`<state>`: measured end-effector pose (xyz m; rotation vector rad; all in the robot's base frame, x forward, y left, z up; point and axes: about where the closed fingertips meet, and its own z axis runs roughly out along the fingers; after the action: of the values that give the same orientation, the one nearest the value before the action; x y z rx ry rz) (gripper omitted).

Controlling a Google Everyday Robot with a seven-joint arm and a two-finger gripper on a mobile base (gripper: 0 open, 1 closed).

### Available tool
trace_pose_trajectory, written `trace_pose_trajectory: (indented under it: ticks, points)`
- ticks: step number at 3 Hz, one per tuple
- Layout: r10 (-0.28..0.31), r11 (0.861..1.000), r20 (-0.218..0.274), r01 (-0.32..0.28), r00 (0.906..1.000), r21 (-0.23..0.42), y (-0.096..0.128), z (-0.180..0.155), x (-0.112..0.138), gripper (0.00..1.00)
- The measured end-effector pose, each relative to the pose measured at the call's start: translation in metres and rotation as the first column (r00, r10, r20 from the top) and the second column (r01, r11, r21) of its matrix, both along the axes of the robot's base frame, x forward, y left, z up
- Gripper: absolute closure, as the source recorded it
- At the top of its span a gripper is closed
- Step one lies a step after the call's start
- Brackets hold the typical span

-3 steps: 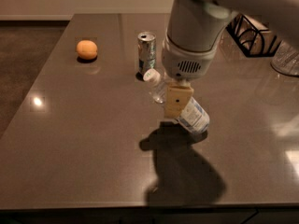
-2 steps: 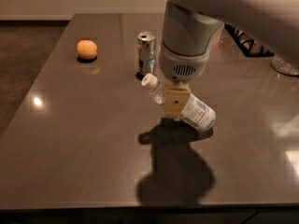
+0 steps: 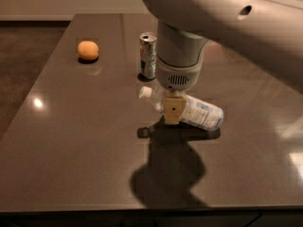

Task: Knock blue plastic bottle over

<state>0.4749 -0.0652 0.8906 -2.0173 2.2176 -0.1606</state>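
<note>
The blue plastic bottle is tilted just above the dark table. Its white cap points left and its white-and-blue label faces up on the right. My gripper hangs straight down from the large grey arm, right over the bottle's middle, and covers part of the bottle. Its shadow falls on the table in front of it.
A silver drink can stands upright just behind the bottle's cap. An orange fruit sits at the back left. The table's front edge runs along the bottom and its left edge borders a dark floor.
The bottle has dropped from a tilt to a flatter one. The arm has shifted a little forward, and its shadow moved with it.
</note>
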Motion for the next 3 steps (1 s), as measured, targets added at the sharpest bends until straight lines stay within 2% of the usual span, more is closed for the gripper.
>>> trace_pose_trajectory:
  ticks: [2,3]
  points:
    - [0.006,1.0,-0.031,-0.006,0.9995,0.008,0.007,-0.022,-0.002,0.14]
    - [0.006,1.0,-0.025,-0.006,0.9997,0.009,0.007,-0.021,-0.002,0.0]
